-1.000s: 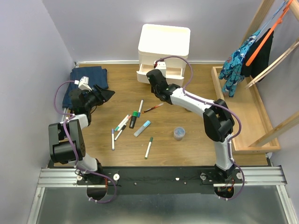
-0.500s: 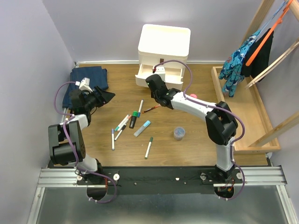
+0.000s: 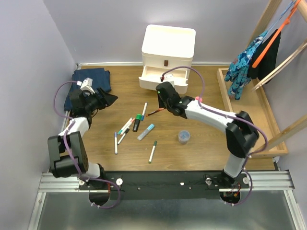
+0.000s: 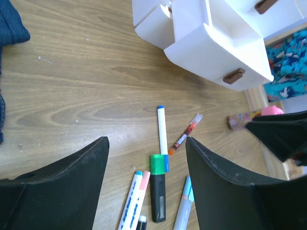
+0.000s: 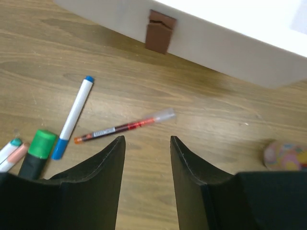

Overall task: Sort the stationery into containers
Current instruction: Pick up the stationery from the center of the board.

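We find the slim red pen (image 5: 123, 127), a clear barrel with a see-through cap, lying flat on the wood-grain table (image 3: 201, 143). It is just in front of the cream-white plastic cabinet (image 3: 168, 45). One drawer (image 3: 163, 78) of that smooth, boxy cabinet stands out from its front, and a small squared brown handle (image 5: 159, 32) shows on the face nearest the pen. Beside the pen lie a white marker (image 5: 73, 116) with a blue cap and a black highlighter (image 5: 36, 154) with a chunky green cap. A small clear round jar (image 3: 183, 137) sits apart to the right. The right gripper (image 5: 146, 141) hangs over the red pen with its matte black fingers parted, gripping nothing. The left gripper (image 4: 146, 141) (off to the left, near the folded blue jeans (image 3: 91, 78)) is spread wide with nothing between its fingers.
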{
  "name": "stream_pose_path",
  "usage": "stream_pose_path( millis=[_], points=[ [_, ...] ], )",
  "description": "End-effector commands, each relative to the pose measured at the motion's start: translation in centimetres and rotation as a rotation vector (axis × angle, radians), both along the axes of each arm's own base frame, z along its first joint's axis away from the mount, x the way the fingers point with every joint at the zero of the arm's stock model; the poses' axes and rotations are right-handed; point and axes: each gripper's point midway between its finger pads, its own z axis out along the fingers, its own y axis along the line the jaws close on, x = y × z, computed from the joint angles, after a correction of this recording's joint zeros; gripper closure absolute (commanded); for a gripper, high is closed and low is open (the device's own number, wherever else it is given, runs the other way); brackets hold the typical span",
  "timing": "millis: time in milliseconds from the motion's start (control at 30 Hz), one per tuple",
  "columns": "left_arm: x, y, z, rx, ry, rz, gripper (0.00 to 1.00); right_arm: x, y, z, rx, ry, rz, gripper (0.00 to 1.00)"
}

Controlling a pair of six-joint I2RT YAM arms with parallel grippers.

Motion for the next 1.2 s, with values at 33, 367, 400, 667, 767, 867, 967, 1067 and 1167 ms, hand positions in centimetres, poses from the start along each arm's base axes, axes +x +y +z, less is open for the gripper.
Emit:
stream_pose_path(
  millis=[33, 367, 400, 667, 767, 867, 967, 1067, 1167],
  points=[
    [-1.6, -0.6, 3.4, 0.105, -0.052, -0.119, 0.25, -3.1, -4.7, 4.3, -0.022, -0.062, -0.015, 0.5],
    [-5.1, -5.0, 5.3, 0.13, -0.086, -0.382, 0.23, -0.8, -18.7, 4.3, -0.033, -0.044, -0.249, 0.45],
    [-5.1, -5.1, 5.4, 0.127, -0.087, -0.39, 0.23, -0.5, -18.9, 4.1, -0.02, -0.036, -0.224, 0.41],
    [-3.5, -4.7, 5.7, 0.134, -0.09, -0.353, 0.23, -2.0, -17.7, 3.0, 0.04, 0.039, -0.014, 0.27],
    [-3.3, -5.1, 5.6, 0.12, -0.079, -0.347, 0.23, -3.1, -17.7, 1.9, 0.049, 0.066, 0.002, 0.26],
    [-3.2, -5.8, 5.7, 0.114, -0.089, -0.353, 0.23, -3.4, -18.1, 1.2, 0.037, 0.072, -0.011, 0.25],
    [-3.2, -6.2, 5.6, 0.106, -0.082, -0.356, 0.23, -3.1, -18.3, 0.9, 0.027, 0.07, -0.024, 0.25],
    [-3.1, -6.3, 5.6, 0.094, -0.079, -0.356, 0.23, -2.3, -18.1, 1.1, 0.021, 0.055, -0.027, 0.24],
    [-2.8, -6.3, 5.6, 0.083, -0.077, -0.352, 0.23, -1.5, -18.0, 0.6, 0.003, 0.058, -0.024, 0.24]
  ],
)
